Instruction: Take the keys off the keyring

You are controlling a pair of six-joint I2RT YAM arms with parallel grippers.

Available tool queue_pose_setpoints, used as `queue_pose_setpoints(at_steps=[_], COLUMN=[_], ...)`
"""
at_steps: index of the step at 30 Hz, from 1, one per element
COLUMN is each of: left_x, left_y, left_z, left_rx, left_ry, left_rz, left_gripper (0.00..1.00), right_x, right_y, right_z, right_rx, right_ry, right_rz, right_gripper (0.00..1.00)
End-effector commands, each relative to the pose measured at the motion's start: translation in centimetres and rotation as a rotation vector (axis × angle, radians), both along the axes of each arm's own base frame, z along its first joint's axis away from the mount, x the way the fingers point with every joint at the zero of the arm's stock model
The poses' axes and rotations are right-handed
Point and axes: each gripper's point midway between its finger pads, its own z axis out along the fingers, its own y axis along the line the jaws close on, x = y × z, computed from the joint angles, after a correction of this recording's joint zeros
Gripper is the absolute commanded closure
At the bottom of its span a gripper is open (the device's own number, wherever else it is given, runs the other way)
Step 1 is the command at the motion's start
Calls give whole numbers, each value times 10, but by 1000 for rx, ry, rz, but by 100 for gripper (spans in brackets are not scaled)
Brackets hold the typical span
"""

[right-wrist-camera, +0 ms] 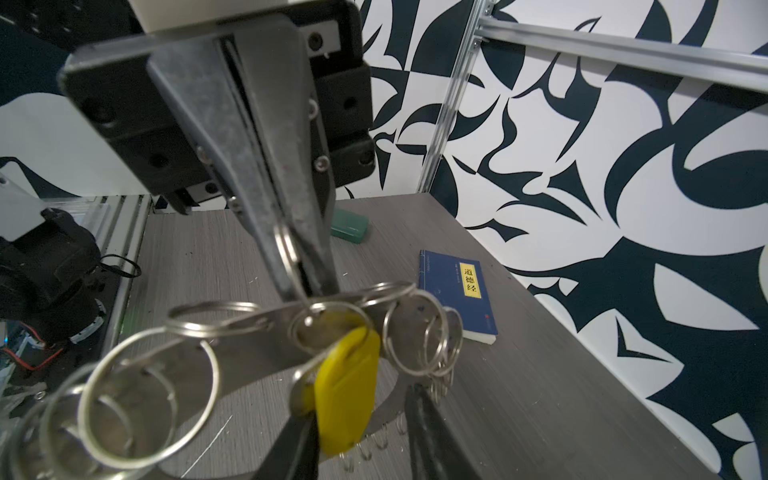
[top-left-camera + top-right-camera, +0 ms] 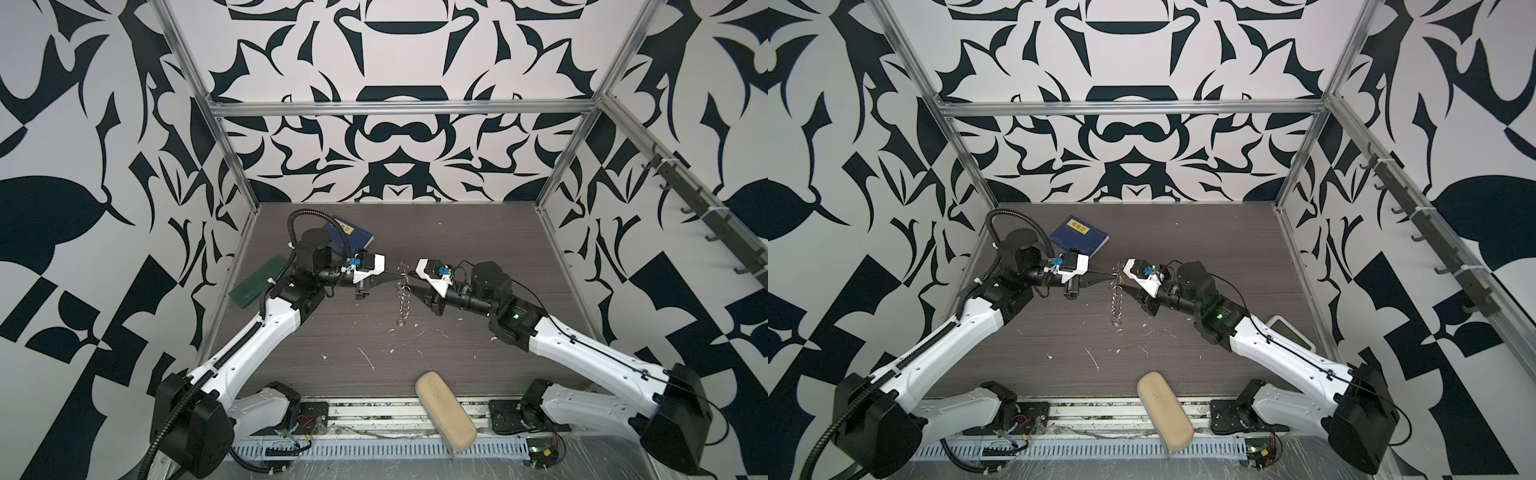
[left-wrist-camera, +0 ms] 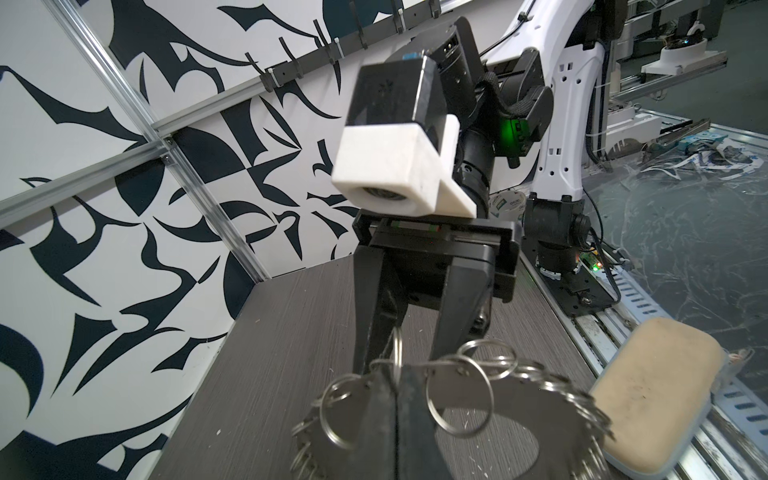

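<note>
Right wrist view puts the yellow key tag (image 1: 347, 390) in the middle. It hangs by its small silver split ring (image 1: 316, 326) from the rim of the keyring (image 1: 257, 332), a flat grey disc fringed with many wire rings. In both top views the disc (image 2: 402, 297) stands on edge between the 2 arms, above the middle of the tabletop (image 2: 457, 249). Its lowest rings hang well above the surface.

By my reading the task is at its start. The only tag in view is on the disc, so nothing is off yet. What is left is to grip the tag or its ring, work the ring out of the disc's hole and pull it free.

The left pincer (image 1: 307, 286) is pressed together on the disc's rim, just above the tag, and holds the keyring up. The right pincer (image 3: 409, 357) reaches in from the opposite side with its jaws partly apart. The tag hangs between them, 1 finger (image 1: 297, 436) close against its edge and the other (image 1: 424, 415) clear of it, so it holds nothing.

Farther out lie white scraps (image 2: 365, 357), a blue book (image 1: 453, 291) and a green case (image 2: 257, 282).
</note>
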Motion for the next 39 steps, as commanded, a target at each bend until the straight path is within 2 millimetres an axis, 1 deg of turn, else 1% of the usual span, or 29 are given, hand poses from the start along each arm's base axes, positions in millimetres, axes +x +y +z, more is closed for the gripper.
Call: queue_pose_setpoints(at_steps=[1,3,5,6,8,9,15,16,18,22,25,28,30,33,36,39], left_x=[-4,-3,-3,-2,-1,-1,0,0,0,5,9,15,20,34,44,46], left_y=[3,3,4,3,3,3,3,4,3,4,4,5,5,6,9,10], left_z=[11,10,10,10,10,9,10,10,10,8,7,5,4,6,4,5], left_rx=[-26,-25,-25,-24,-25,-24,-25,-25,-24,-14,-7,0,6,35,68,66], left_ry=[-33,-33,-35,-34,-35,-32,-33,-35,-33,-18,-13,-11,0,79,126,141], left_rz=[-1,4,9,11,14,15,22,25,28,59,85,116,146,225,289,313], left_gripper=[100,100,100,100,100,100,100,100,100,100,100,100,100,100,100,100], right_x=[-2,-3,-3,-4,-6,-6,-4,-4,-2,-1,-1,-3,-2,0,4,8], right_y=[5,6,5,5,7,8,12,12,11,4,-5,-15,-21,-27,-32,-36], right_z=[43,45,45,44,46,46,45,46,46,45,38,33,32,31,36,45], right_rx=[92,94,92,92,98,99,101,101,99,73,29,-15,-34,-74,-95,-117], right_ry=[-80,-79,-77,-77,-68,-65,-59,-59,-64,-80,-84,-86,-93,-102,-129,-179], right_rz=[21,26,25,26,40,43,46,44,33,0,-35,-65,-88,-117,-150,-175], right_gripper=[69,75,77,75,68,66,66,67,73,90,97,100,100,100,100,100])
